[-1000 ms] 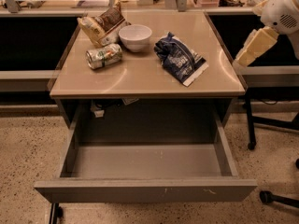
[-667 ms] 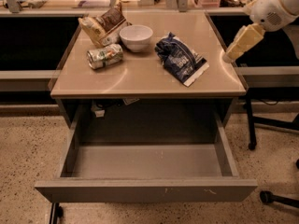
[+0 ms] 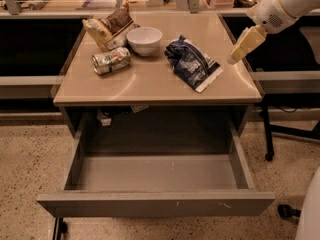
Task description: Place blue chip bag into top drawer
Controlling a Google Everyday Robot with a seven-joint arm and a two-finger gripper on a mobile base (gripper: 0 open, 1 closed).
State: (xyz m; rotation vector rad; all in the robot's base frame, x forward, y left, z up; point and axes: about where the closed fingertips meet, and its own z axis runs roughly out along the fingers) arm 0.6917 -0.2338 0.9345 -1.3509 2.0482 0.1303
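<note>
Over the tan tabletop's point(image 3: 150, 84) right edge as viewed hovers the cream hand point(image 3: 234, 58), opening impossible to tell. The crumpled navy foil chip bag point(image 3: 192, 64) lies near, toward centre, long axis diagonal, above the open grey metal drawer point(image 3: 155, 204).

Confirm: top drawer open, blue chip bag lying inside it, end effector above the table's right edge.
Not right. The camera view shows the blue chip bag on the tabletop, not in the open top drawer. The end effector is above the table's right edge.
</note>
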